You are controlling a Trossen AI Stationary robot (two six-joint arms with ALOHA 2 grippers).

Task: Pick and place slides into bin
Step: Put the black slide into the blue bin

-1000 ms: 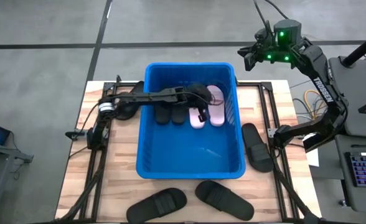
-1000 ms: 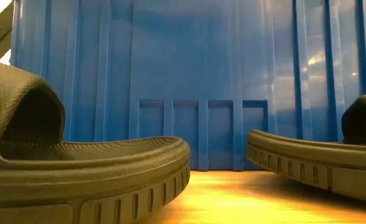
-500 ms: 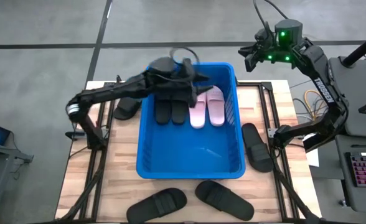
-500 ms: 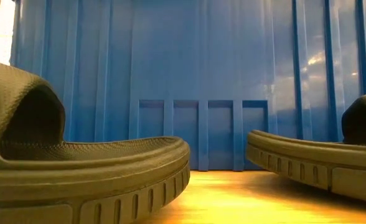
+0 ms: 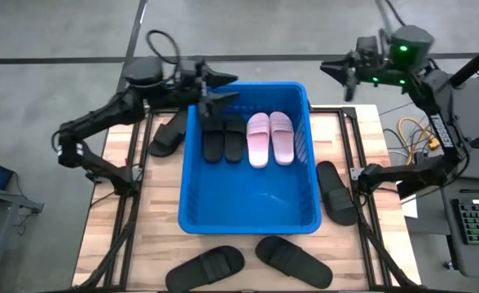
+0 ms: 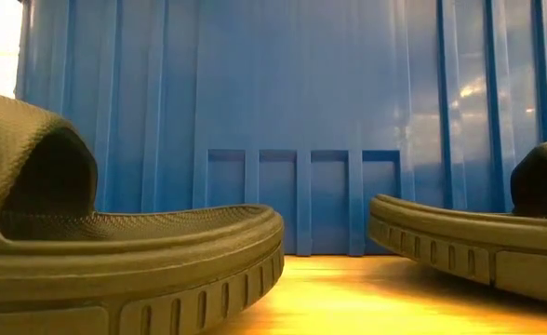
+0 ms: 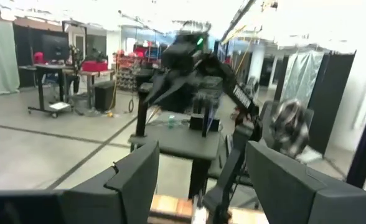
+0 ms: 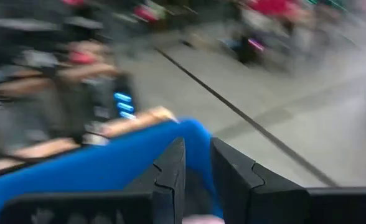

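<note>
Slides (image 5: 248, 138) lined up inside blue bin (image 5: 248, 216), left end effector (image 5: 223, 89) released and empty over its far rim, right end effector (image 5: 337, 69) nearly clenched past far corner, more black slides (image 5: 292, 259) on bench (image 5: 154, 220).

We saw even, bright light from above in the high view, with soft shadows under the bin (image 5: 248, 220). The low view glowed warm on the table (image 6: 348, 298), with glare at its upper left corner. The right wrist view was badly motion-blurred; the left wrist view's ceiling was blown out.
</note>
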